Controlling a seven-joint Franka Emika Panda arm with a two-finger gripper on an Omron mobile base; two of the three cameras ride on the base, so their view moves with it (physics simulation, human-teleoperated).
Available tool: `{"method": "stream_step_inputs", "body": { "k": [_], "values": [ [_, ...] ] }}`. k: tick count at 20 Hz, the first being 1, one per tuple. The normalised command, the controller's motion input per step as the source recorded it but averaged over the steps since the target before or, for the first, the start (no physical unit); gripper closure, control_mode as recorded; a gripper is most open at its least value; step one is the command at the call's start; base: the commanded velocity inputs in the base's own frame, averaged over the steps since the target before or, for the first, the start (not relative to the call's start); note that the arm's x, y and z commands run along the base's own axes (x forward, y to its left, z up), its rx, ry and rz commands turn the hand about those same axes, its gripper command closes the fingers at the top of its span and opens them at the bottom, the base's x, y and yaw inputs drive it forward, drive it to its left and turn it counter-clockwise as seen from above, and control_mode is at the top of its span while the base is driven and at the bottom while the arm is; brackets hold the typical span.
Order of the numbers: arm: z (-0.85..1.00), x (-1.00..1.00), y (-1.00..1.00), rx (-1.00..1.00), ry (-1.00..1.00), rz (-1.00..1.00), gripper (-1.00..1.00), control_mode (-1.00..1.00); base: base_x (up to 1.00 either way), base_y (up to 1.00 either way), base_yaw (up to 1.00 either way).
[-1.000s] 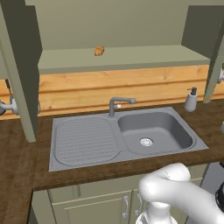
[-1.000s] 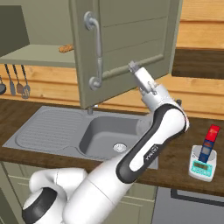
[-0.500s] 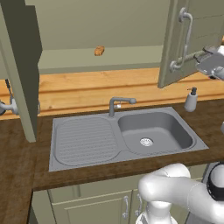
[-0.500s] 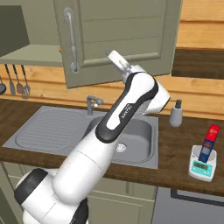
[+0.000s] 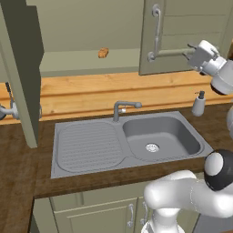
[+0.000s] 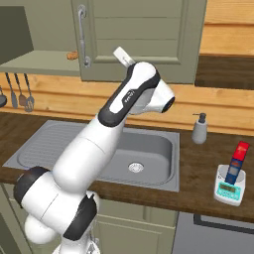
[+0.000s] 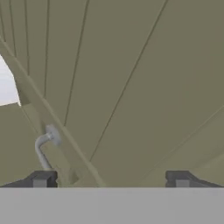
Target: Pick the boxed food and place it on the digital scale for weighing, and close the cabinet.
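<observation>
Boxed food (image 6: 237, 162), a narrow blue box with a red top, stood upright on the small white digital scale (image 6: 229, 187) at the right end of the dark wooden surface (image 6: 198, 171), well apart from the arm. The claw (image 7: 111, 179) was spread wide and held nothing; its two dark fingertips (image 7: 42, 178) stood far apart in front of the panelled face of the cabinet (image 6: 144, 39) door, with a curved silver bar handle (image 7: 43, 148) just beside the left tip, not gripped. That grey-green door was matte and grooved, and its vertical silver handle (image 5: 155, 32) was a smooth rod. On the shelf inside sat a small orange-brown roundish lump (image 5: 103, 53). Below lay a grey sink (image 5: 125, 141) with a ribbed drainboard on the left, a bent faucet (image 5: 123, 108) behind it, and a pale soap dispenser (image 6: 199, 129) to the right against the light wood backsplash.
</observation>
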Motion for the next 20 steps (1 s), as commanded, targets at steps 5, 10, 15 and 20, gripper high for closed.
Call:
{"method": "stream_step_inputs", "body": {
  "k": [5,10,15,20],
  "values": [
    [-0.11,1.00,0.00,0.00,0.03,0.00,-1.00,-1.00,0.00,0.00,0.00],
    [-0.49,0.83,0.04,0.00,-0.08,0.00,-1.00,-1.00,0.00,0.00,0.00],
    [-0.12,-0.86,0.09,0.00,-0.26,0.00,-1.00,-1.00,0.00,0.00,0.00],
    [-0.18,-1.00,0.51,0.00,-0.32,0.00,-1.00,-1.00,0.00,0.00,0.00]
  ]
}}
